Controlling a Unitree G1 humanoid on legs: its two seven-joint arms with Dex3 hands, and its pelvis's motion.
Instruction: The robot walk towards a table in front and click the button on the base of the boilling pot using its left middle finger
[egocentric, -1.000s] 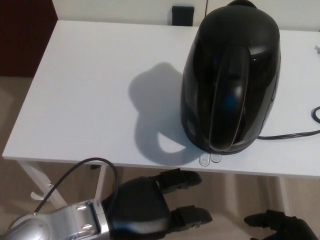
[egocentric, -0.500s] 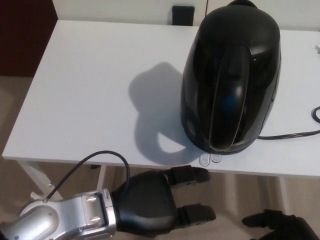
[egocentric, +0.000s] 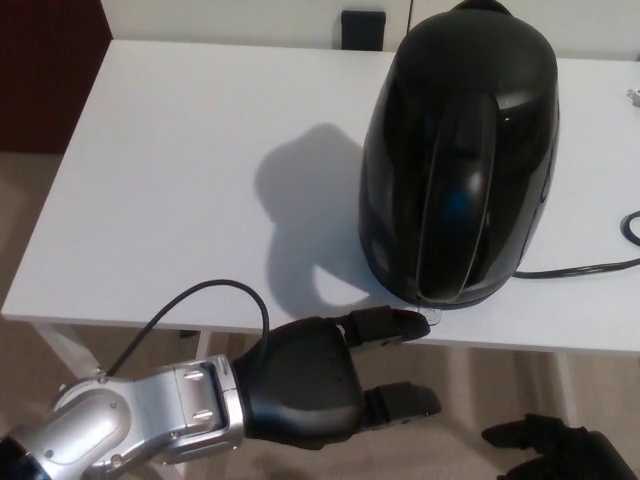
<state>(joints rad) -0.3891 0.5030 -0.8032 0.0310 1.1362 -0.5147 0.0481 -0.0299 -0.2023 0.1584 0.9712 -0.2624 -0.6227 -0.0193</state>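
Note:
A glossy black boiling pot (egocentric: 460, 155) stands on the white table (egocentric: 170, 170), handle facing me. At its base near the front edge a small clear button tab (egocentric: 433, 318) sticks out. My left hand (egocentric: 310, 380) is just below the table's front edge, open with fingers apart. Its upper fingertip (egocentric: 408, 324) lies right beside the tab, partly covering it. My right hand (egocentric: 560, 448) shows only partly at the bottom right corner, low beside the table.
A black power cord (egocentric: 590, 268) runs from the pot's base to the right edge. A dark block (egocentric: 363, 24) sits at the table's far edge. White table legs (egocentric: 70, 370) stand below the front edge. A thin black cable (egocentric: 200, 300) loops from my left wrist.
My left hand has risen and moved forward to the right, so its upper finger now reaches the table edge at the button tab. The right hand has barely moved.

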